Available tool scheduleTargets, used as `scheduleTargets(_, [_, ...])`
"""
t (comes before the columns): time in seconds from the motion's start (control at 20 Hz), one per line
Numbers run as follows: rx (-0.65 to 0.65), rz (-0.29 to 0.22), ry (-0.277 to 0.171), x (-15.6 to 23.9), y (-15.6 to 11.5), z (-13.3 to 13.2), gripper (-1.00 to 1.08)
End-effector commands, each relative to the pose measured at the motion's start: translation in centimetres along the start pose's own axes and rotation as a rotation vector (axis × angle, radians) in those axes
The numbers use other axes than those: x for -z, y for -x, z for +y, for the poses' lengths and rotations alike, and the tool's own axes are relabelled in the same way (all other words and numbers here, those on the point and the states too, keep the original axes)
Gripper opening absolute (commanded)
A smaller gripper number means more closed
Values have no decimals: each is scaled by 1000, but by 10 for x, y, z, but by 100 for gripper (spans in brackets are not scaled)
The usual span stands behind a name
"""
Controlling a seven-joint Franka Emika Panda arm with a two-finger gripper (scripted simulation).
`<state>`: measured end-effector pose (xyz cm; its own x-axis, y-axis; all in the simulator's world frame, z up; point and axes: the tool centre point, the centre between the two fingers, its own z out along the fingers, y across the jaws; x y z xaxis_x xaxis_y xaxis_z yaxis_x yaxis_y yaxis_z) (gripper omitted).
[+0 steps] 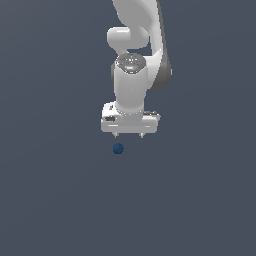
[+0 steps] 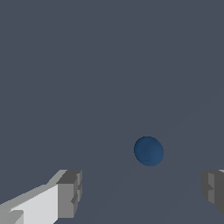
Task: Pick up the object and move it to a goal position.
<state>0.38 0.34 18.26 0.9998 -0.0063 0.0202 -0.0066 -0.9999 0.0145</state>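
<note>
A tiny dark blue ball (image 1: 118,148) lies on the plain grey floor, just below the white gripper (image 1: 128,135) in the exterior view and a little toward that view's left of its middle. The gripper points down, with its two short fingertips spread wide apart and nothing between them. In the wrist view the ball (image 2: 148,151) shows beyond the gap between the two grey fingertips (image 2: 70,192), which stand far apart, and it touches neither. The gripper (image 2: 141,192) is open and empty.
The white arm (image 1: 134,60) rises above the gripper. A uniform grey surface (image 1: 50,200) fills the rest of both views.
</note>
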Motion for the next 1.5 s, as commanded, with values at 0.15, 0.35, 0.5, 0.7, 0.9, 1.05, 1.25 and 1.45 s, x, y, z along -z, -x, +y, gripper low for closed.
scheduleTargets(0.15, [2,3,-1,1,-1,2,100])
scheduleTargets(0.35, [6,17,-4,5,-3,9,100])
scheduleTargets(0.5, [5,26,-6,8,-4,13,100])
scheduleTargets(0.7, [-1,29,-7,11,-5,14,100])
scheduleTargets(0.9, [9,27,-6,9,-4,14,100])
scheduleTargets(1.05, [28,26,-5,6,-4,15,100])
scheduleTargets(1.25, [69,24,-3,-1,-3,18,100])
scheduleTargets(1.45, [128,19,-2,-10,-1,22,100])
